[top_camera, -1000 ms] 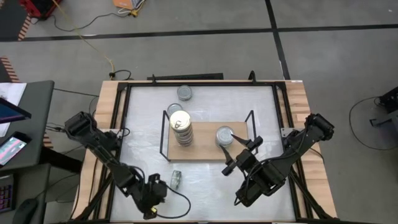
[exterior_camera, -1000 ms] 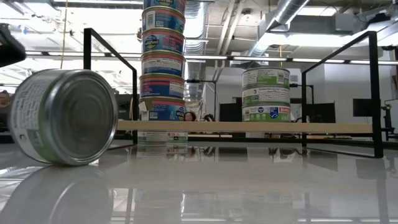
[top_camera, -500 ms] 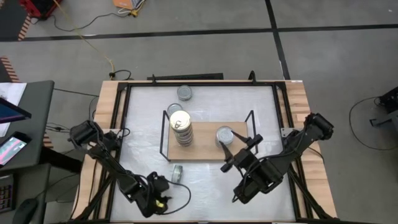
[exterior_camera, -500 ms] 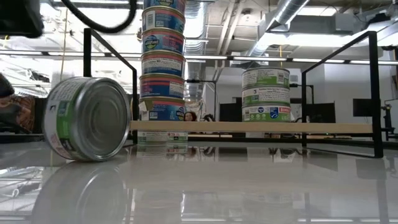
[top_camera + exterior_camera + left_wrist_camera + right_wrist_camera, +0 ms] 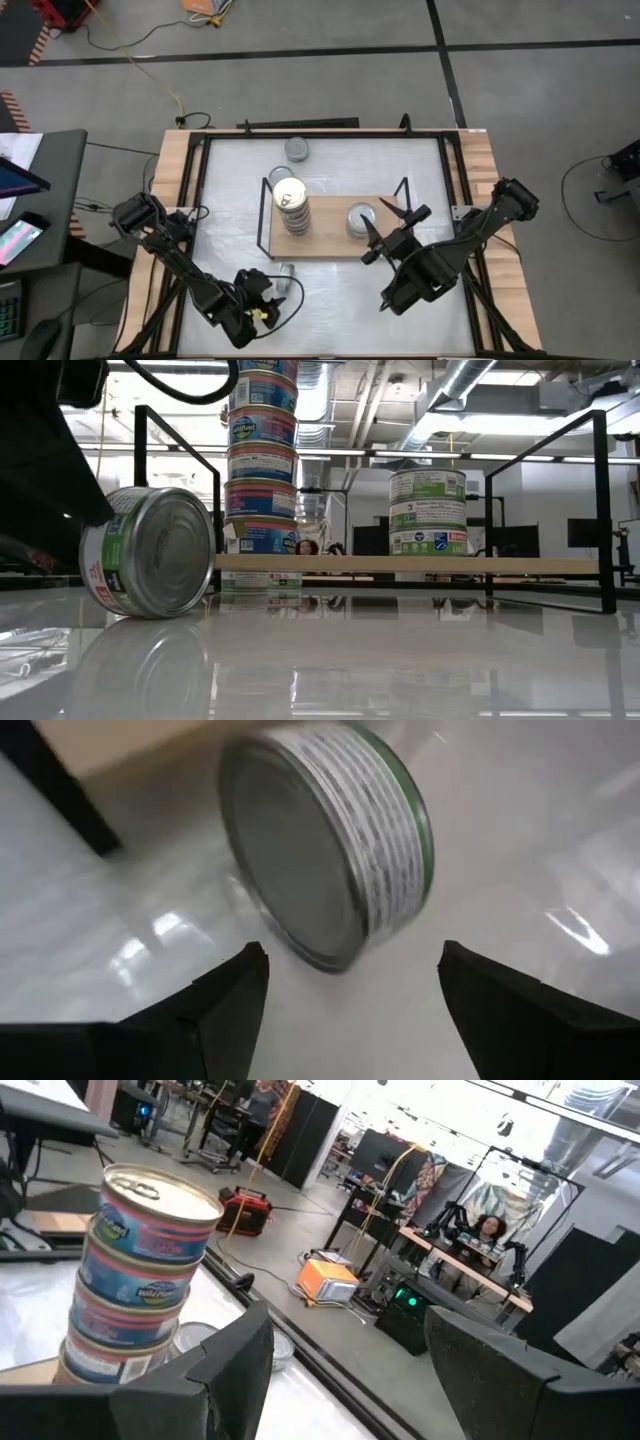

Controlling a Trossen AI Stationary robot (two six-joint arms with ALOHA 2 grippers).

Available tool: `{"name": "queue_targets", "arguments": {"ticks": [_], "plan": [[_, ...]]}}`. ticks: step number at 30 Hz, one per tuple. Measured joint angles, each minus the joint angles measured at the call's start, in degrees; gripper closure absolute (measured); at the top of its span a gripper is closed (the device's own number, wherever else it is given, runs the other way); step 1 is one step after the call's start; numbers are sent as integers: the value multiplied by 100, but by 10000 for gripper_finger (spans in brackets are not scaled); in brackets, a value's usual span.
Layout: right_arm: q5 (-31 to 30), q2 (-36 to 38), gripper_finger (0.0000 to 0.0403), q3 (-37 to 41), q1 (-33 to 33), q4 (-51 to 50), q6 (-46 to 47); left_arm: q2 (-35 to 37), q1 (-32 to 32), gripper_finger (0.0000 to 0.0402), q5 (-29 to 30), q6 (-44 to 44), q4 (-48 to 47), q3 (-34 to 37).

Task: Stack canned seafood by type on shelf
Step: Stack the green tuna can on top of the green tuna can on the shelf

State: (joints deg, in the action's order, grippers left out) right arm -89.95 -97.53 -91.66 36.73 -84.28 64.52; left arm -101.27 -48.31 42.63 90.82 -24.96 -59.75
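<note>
One tin of canned seafood with a green label [image 5: 330,840] stands on its rim on the white table, just in front of the shelf's [image 5: 335,240] near left corner [image 5: 160,550]. My left gripper [image 5: 350,985] is open. Its fingers stand either side of the tin's near end, short of it. On the shelf stand a tall stack of blue-and-pink tins [image 5: 291,205] [image 5: 262,460] and a short stack of three green-label tins [image 5: 358,220] [image 5: 427,510]. My right gripper [image 5: 388,222] hovers open above the shelf's right part, beside the short stack, holding nothing.
Two loose tins [image 5: 297,150] [image 5: 281,177] lie on the table behind the shelf. Black wire frames [image 5: 600,500] rise at the shelf's two ends. A black frame and wooden border [image 5: 170,200] run around the white table.
My left gripper has rolled its wrist, sunk a little and opened, and now faces the tin. The tin on its rim has rolled toward the shelf's near left corner. My right gripper has drifted a little toward the far edge, over the shelf.
</note>
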Motion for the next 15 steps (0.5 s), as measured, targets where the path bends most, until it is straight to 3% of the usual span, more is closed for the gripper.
{"name": "queue_targets", "arguments": {"ticks": [4, 10, 15], "plan": [[3, 12, 113, 3, 36, -588, 714, -53, 3, 122, 141, 184, -520, -314], [110, 14, 113, 39, 167, -575, 632, -662, 108, 123, 113, 116, -895, -1076], [332, 14, 113, 44, 353, -574, 575, -1460, 256, 123, 42, 357, -2391, -2153]]}}
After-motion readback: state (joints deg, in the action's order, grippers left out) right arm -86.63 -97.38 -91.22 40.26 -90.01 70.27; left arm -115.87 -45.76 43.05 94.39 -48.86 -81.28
